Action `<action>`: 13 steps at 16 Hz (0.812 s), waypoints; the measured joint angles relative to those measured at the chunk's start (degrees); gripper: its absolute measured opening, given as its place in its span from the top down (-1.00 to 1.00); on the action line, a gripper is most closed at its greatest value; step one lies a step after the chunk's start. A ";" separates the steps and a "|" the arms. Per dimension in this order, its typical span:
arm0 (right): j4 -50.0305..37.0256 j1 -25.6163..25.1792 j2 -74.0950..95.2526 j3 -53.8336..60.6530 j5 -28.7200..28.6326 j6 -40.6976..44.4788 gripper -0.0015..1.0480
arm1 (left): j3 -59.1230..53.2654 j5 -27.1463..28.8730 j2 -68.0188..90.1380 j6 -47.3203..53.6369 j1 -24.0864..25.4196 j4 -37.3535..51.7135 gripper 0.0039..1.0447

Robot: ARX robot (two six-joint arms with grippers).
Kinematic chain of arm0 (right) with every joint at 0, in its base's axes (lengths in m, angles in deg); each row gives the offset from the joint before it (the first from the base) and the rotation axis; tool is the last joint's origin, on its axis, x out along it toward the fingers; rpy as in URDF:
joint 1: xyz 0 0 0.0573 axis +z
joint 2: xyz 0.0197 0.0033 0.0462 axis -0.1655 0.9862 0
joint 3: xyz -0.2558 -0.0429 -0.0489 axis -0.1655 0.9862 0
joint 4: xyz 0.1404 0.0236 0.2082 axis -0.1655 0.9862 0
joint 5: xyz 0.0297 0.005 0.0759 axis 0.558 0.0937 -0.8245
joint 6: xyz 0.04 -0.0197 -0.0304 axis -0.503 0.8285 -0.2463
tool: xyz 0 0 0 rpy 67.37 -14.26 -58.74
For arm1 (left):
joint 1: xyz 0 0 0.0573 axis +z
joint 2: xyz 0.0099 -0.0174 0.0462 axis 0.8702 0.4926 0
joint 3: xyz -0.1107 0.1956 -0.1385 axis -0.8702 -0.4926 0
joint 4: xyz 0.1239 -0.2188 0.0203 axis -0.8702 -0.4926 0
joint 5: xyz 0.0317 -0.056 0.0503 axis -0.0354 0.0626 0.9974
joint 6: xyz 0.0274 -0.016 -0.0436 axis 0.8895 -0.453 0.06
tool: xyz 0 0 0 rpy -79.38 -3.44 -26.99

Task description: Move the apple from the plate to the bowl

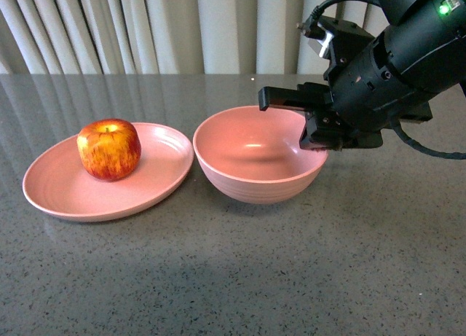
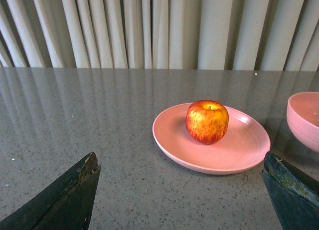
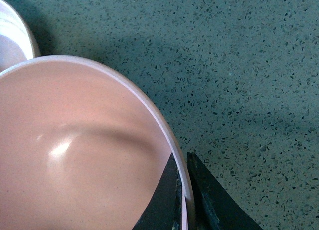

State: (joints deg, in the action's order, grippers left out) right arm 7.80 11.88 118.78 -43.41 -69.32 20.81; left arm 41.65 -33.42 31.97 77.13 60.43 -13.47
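From the front, the apple (image 1: 109, 149) sits on the plate (image 1: 51, 186), toward its back, stem dimple up. Just beside the plate, to the right, is the bowl (image 1: 255, 183), with nothing in it. The plate rests on a speckled grey table (image 1: 364, 263) in front of a pale curtain (image 1: 182, 30). The right gripper (image 1: 314, 141) reaches in from the right and meets the bowl's right rim. This view does not show how tightly it grips. The left arm is out of frame.

The left wrist view adds what the front lacks: the left gripper (image 2: 180, 162). Its two dark fingers (image 2: 75, 195) are spread wide at the frame's lower corners, holding nothing, above bare table. Beyond them the apple (image 2: 207, 121) rests on the plate (image 2: 234, 150), well apart from the fingers. Only an edge of the bowl (image 2: 305, 117) shows.

The right wrist view settles the grip. The right gripper (image 3: 185, 200) has one finger (image 3: 162, 202) inside the bowl (image 3: 75, 155) and the other outside. They are pinched together with the thin rim between them. A sliver of the plate (image 3: 12, 35) shows at a corner. The apple is not seen here.

Count: one apple, one plate, one bowl, two grippers.
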 joint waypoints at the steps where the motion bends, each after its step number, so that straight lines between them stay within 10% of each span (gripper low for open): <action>1: 0.04 0.15 0.74 -0.57 -0.02 -0.39 0.95 | 0.00 0.00 0.00 0.00 0.00 0.00 -0.88; 13: 0.20 2.21 3.63 -1.92 1.11 -1.49 0.95 | 0.00 0.00 0.00 0.00 0.00 -0.02 -0.88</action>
State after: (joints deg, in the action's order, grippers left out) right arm 8.00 14.09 122.41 -45.33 -68.21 19.32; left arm 41.65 -33.42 31.97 77.13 60.43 -13.49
